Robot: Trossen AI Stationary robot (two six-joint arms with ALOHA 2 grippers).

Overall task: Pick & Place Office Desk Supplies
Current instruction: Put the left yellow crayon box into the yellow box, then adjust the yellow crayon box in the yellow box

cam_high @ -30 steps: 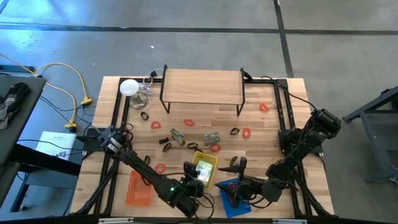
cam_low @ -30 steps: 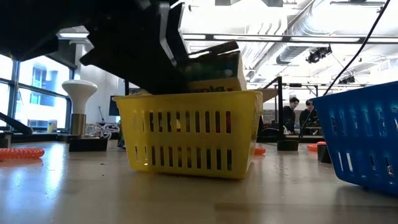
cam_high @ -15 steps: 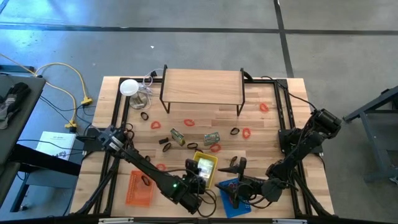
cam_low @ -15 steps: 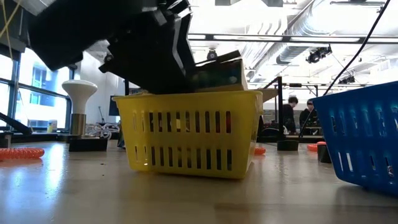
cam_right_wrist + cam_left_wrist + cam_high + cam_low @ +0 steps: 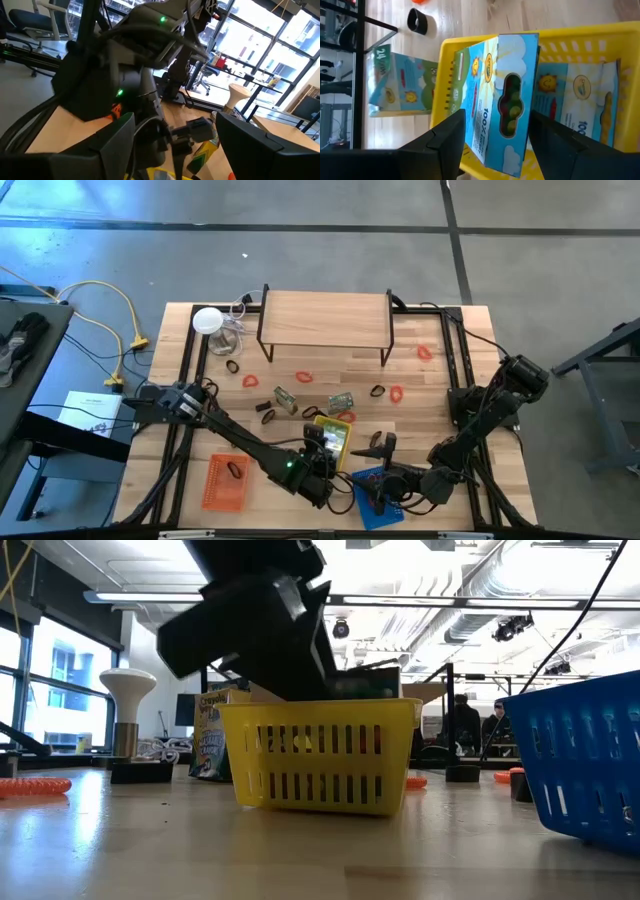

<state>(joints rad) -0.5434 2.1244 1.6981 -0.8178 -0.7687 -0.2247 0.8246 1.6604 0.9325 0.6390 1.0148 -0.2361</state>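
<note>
Supplies mostly lie loose on the surface in front of the shelf: red loops, black clips and two green packets. One clip sits in the orange tray.

The left claw pinches a crayon box between its fingers, tilted over the rim of the yellow basket. A second box already lies inside.

Over the last second the left arm has reached forward, and the yellow basket has gone with it. From above, the basket now sits closer to the packets. From surface level it looks farther off, and a third crayon box now shows standing just beside it. The held box has kept its height and only its top edge clears the rim.

My reading is that the arm pushed the basket while holding the box, so the drop spot has shifted. The box looks close to placed and letting go should be next. The shove also crowds the nearby loops and packets, which may make them harder to pick.

The right claw waits with fingers spread above the blue basket.
</note>
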